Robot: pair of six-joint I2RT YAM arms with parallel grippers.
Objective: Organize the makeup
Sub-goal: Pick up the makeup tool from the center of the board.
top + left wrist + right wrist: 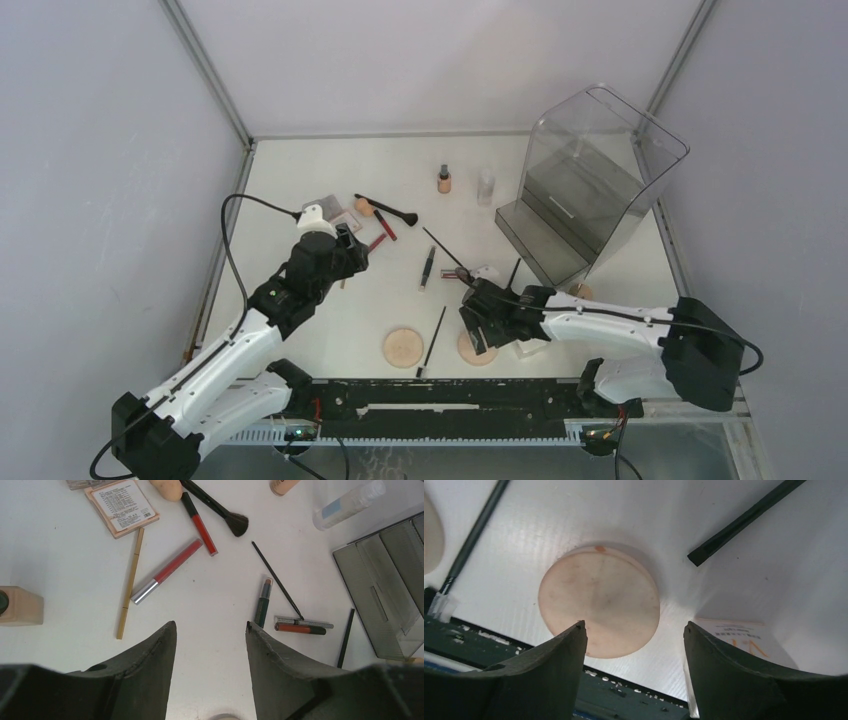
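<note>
2 arms reach over the white desk [400, 160], and we see the clear bin [590, 190] at its far right. We find the left tool [210, 624] open and empty, jaws apart above the desk's left middle. The right tool [634, 625] is open too, jaws spread above a puff [599, 597] that lies flat near the front edge; it grips nothing.

The makeup lies scattered on the desk between the arms and the bin. A white box [739, 635] sits just beside that puff. A 2nd puff [403, 347] lies to its left, with a thin black brush [432, 342] between the 2. A tan bottle [444, 180] and a clear bottle [486, 186] stand at the far side, left of the bin. From the left wrist we see a square compact [121, 506], a bristle brush [215, 506], a silver-capped lip stick [167, 571], a black-capped lip stick [199, 524] and a gold pencil [130, 582], all near one another.
</note>
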